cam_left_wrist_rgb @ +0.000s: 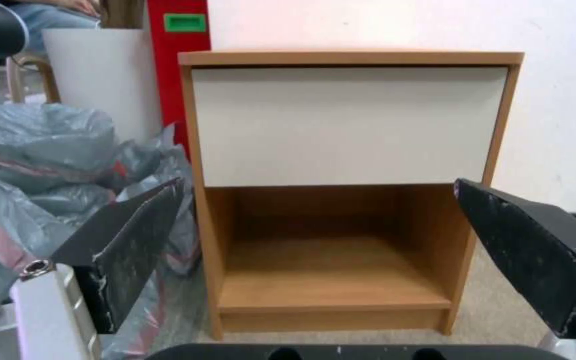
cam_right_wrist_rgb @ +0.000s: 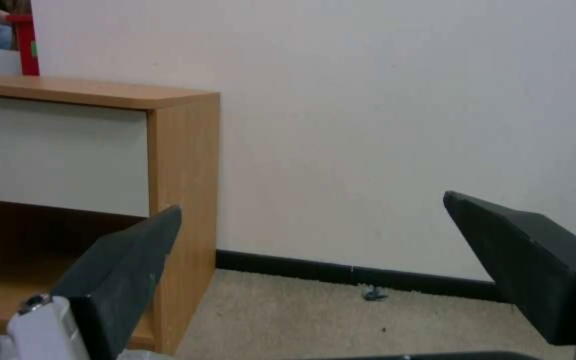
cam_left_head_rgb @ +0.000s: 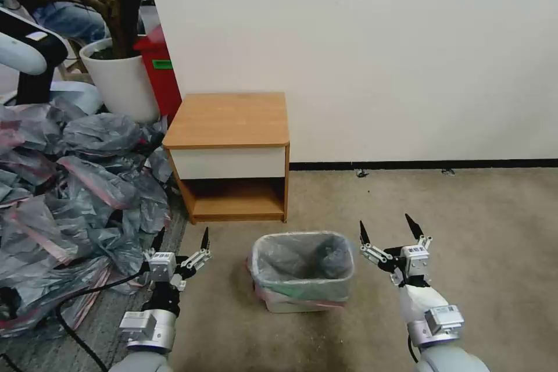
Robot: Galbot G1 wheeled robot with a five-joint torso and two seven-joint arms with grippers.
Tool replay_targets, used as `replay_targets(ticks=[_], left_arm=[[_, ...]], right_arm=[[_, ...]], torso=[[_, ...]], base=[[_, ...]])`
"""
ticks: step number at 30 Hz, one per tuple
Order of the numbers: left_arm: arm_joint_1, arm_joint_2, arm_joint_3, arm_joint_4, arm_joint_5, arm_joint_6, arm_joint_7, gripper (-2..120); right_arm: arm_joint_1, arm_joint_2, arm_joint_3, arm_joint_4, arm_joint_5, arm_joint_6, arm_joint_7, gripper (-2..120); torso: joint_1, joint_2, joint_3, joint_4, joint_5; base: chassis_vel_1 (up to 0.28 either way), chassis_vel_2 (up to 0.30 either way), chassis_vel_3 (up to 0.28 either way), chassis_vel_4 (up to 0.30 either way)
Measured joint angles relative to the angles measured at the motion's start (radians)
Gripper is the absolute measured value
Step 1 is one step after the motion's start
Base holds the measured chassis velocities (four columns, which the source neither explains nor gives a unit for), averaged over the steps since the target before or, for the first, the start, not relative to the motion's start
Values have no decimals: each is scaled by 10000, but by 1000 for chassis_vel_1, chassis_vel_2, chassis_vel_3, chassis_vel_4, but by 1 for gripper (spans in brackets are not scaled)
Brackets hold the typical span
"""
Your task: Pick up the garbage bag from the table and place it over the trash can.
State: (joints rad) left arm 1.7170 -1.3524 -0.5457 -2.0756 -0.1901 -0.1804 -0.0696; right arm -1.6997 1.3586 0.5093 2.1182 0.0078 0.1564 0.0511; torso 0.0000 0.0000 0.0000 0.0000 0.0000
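Thin grey see-through garbage bag (cam_left_head_rgb: 302,264) already lines the cream rectangular plastic trash can (cam_left_head_rgb: 290,301) (pink band over rim). Orange-brown wooden worktop (cam_left_head_rgb: 229,119) bare. Left pincer (cam_left_head_rgb: 181,242) and right pincer (cam_left_head_rgb: 388,228) both spread, holding nothing; task looks done.

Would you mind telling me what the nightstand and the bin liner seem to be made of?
The table looks like wood or wood-effect board: matte orange-brown grain, with a smooth white drawer front, possibly laminate. The garbage bag lining the trash can looks like thin plastic film: see-through grey, crinkled, pink band.

the carpet floor (cam_left_head_rgb: 465,203) carries the table (cam_left_head_rgb: 229,119) and the bag-lined trash can (cam_left_head_rgb: 302,296)
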Motion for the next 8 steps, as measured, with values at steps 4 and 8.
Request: replay_targets(ticks=[4,8], left_arm=[[-3,2,2,0,-4,6,-3,100],[-5,4,2,0,-9,10,-7,100]], right_arm=[[0,-2,0,2,3,1,4,100],[0,-4,0,4,5,3,7,100]], torso=[[0,0,0,0,0],[0,0,0,0,0]], base=[[0,0,0,0],[0,0,0,0]])
